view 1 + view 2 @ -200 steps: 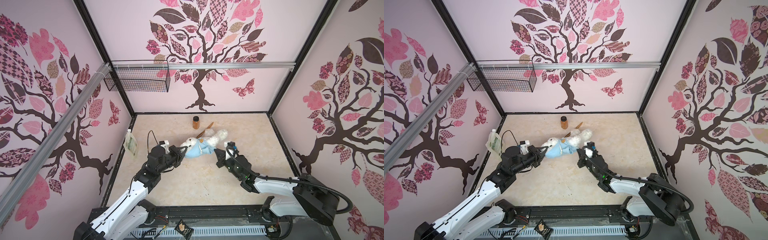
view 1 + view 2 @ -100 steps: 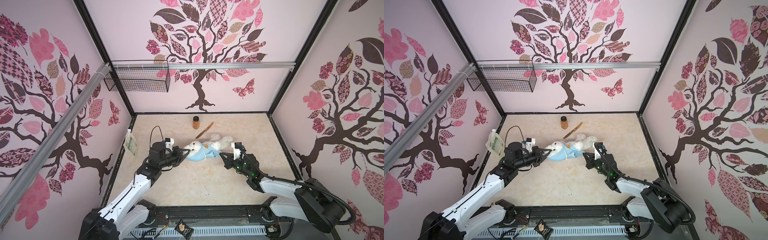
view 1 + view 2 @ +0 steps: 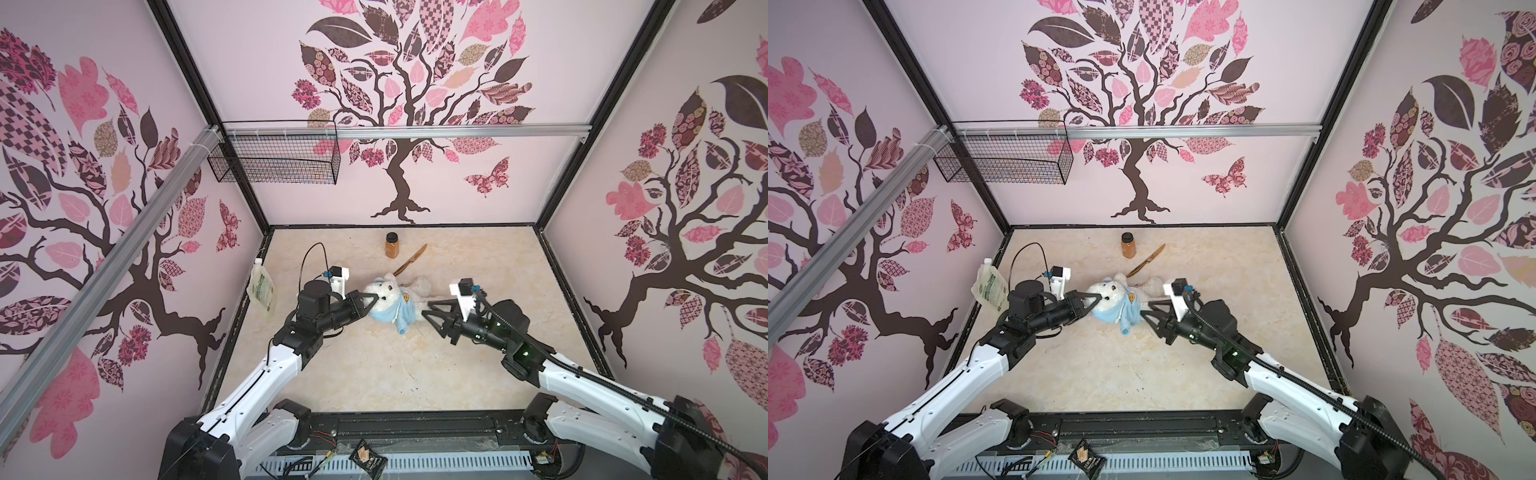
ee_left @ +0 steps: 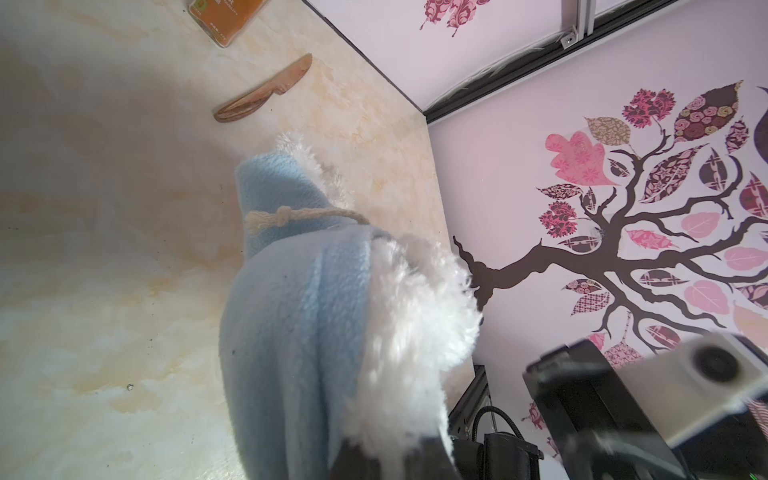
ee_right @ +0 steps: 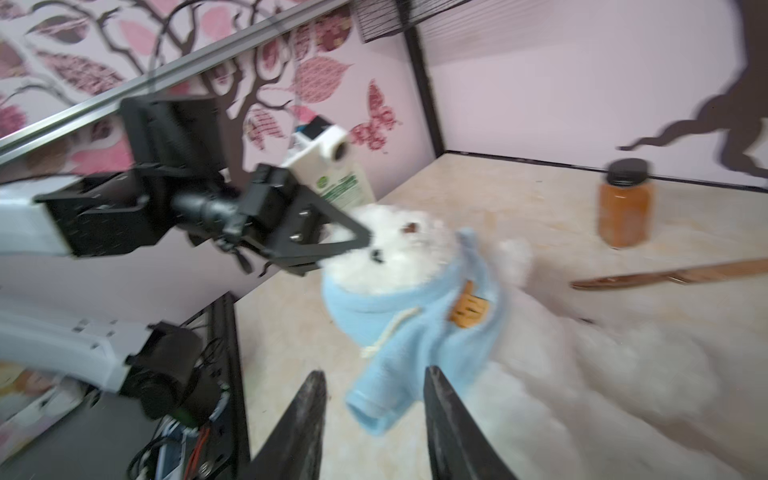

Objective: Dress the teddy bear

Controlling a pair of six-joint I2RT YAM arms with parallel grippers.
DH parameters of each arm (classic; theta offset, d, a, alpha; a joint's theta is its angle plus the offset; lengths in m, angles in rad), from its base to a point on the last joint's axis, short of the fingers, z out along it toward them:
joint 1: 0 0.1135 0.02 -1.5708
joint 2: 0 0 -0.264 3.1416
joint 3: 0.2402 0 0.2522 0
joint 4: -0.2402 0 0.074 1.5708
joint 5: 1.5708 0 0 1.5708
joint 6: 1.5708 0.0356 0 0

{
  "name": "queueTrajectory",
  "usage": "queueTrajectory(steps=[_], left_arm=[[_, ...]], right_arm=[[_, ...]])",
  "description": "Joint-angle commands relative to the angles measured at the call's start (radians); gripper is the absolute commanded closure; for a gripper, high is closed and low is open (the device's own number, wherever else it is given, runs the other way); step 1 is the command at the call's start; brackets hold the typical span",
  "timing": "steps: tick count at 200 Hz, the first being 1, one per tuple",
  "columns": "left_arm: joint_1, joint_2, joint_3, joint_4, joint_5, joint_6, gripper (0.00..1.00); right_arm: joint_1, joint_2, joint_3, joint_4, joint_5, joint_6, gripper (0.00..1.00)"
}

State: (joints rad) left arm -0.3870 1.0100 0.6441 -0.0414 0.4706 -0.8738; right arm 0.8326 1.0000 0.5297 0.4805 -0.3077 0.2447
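Midway, left gripper [image 3: 375, 297] clamps the teddy bear [image 3: 387, 290]; open right gripper [image 3: 424, 310] should next pull the shirt [image 3: 400, 311] down its body.

Both top views are bright with soft, even light, just faint shadows under the arms on the tabletop [image 3: 374, 374]. The wide lens stretches the aluminium rail [image 3: 104, 270] and the walls near the edges. The right wrist view is motion-smeared, so the teddy bear [image 5: 395, 249] and amber jar [image 5: 623, 208] look mushy. In the left wrist view the light blue shirt [image 4: 291, 332] is crisp, there's a big dim shadow across the tabletop, and a camera housing [image 4: 706, 370] sits blurry up close.
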Motion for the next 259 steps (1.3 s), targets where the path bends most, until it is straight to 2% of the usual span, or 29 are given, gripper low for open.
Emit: queueTrajectory(steps=[1, 11, 22, 58, 84, 96, 137, 155, 176, 190, 215, 229, 246, 259], left_arm=[[-0.018, 0.007, 0.085, -0.027, -0.050, -0.052, 1.00], [-0.033, 0.008, 0.089, -0.036, -0.070, -0.079, 1.00], [-0.054, 0.005, 0.091, -0.043, -0.094, -0.102, 1.00], [-0.100, -0.006, 0.094, -0.054, -0.127, -0.172, 1.00], [-0.112, -0.014, 0.086, -0.049, -0.125, -0.210, 1.00], [-0.112, -0.017, 0.086, -0.046, -0.121, -0.225, 1.00], [-0.112, -0.035, 0.085, -0.029, -0.124, -0.301, 1.00], [-0.113, -0.037, 0.083, -0.003, -0.118, -0.336, 1.00], [-0.112, -0.033, 0.090, 0.005, -0.107, -0.353, 1.00], [-0.113, -0.034, 0.094, -0.007, -0.112, -0.349, 1.00], [-0.112, -0.032, 0.084, -0.014, -0.128, -0.341, 1.00], [-0.112, -0.026, 0.078, -0.009, -0.129, -0.341, 1.00], [-0.113, -0.018, 0.077, -0.002, -0.122, -0.341, 1.00], [-0.112, -0.012, 0.077, 0.004, -0.115, -0.340, 1.00]], right_arm=[[0.187, 0.104, 0.078, -0.063, 0.187, -0.169, 0.54], [0.260, 0.174, 0.122, -0.061, 0.265, -0.235, 0.52], [0.296, 0.243, 0.163, -0.061, 0.331, -0.275, 0.52], [0.300, 0.367, 0.170, 0.055, 0.590, -0.337, 0.49], [0.300, 0.430, 0.168, 0.094, 0.691, -0.394, 0.53], [0.300, 0.459, 0.160, 0.108, 0.716, -0.406, 0.59], [0.298, 0.538, 0.058, 0.210, 0.793, -0.385, 0.91], [0.298, 0.560, 0.006, 0.276, 0.814, -0.377, 1.00], [0.298, 0.567, -0.038, 0.329, 0.828, -0.371, 1.00], [0.298, 0.538, -0.062, 0.348, 0.782, -0.373, 1.00], [0.298, 0.404, -0.115, 0.382, 0.565, -0.376, 0.81], [0.298, 0.335, -0.123, 0.389, 0.487, -0.355, 0.73], [0.298, 0.306, -0.097, 0.380, 0.491, -0.327, 0.63], [0.298, 0.315, -0.062, 0.362, 0.559, -0.312, 0.55]])
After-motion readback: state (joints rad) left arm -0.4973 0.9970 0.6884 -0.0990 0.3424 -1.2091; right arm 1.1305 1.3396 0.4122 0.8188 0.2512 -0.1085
